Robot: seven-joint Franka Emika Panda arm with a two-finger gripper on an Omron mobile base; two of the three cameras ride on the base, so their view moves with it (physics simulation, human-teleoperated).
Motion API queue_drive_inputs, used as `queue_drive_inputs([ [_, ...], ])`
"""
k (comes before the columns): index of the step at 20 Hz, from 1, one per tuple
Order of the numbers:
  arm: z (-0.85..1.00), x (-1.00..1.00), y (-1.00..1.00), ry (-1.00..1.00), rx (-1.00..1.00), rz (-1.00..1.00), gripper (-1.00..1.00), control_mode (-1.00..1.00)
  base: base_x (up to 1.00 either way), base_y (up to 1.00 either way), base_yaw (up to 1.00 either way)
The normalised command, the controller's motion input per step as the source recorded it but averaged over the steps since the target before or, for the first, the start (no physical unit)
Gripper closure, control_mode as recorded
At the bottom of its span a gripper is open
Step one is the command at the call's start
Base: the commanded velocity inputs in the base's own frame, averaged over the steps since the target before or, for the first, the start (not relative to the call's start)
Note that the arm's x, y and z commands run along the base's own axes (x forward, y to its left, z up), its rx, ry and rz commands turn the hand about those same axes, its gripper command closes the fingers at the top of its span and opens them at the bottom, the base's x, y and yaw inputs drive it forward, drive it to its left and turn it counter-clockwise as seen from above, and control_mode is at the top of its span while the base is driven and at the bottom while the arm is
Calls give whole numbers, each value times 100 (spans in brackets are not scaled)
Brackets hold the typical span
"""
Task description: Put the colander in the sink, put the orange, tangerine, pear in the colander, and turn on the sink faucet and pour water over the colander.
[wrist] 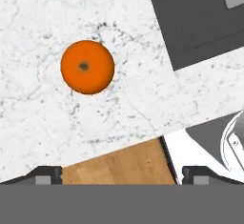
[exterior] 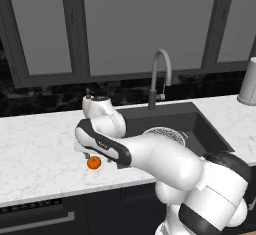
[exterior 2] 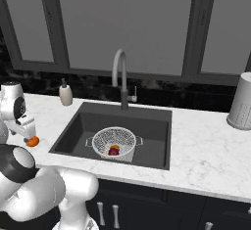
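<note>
A round orange fruit (wrist: 87,67) lies on the white marble counter left of the sink (exterior 2: 81,126); whether it is the orange or the tangerine I cannot tell. My gripper (wrist: 122,176) hovers above it, open and empty, with the fruit (exterior: 94,162) up and left of centre in the hand view. The colander (exterior 2: 113,143) stands in the sink basin below the faucet (exterior 2: 120,75). Inside it lies the dark red pear (exterior 2: 113,151), with a bit of orange fruit showing beside it. My arm covers part of the colander (exterior: 167,132) in the left base view.
A white soap dispenser (exterior 2: 65,95) stands behind the sink's left corner. A grey cylindrical canister (exterior 2: 241,107) sits on the counter at far right. The counter's front edge runs close to the fruit, with wooden floor (wrist: 119,166) below it. Dark windows back the counter.
</note>
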Motion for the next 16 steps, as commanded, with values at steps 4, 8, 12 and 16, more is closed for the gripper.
queue_drive_inputs([
  [4,-36,35,0,1,-1,0,-100,-100,0,0,0],
  [8,-50,27,0,0,0,0,-100,-100,0,0,0],
  [12,-46,23,3,0,0,0,-100,-100,0,0,0],
  [16,-35,25,6,0,0,0,-100,-100,0,0,0],
])
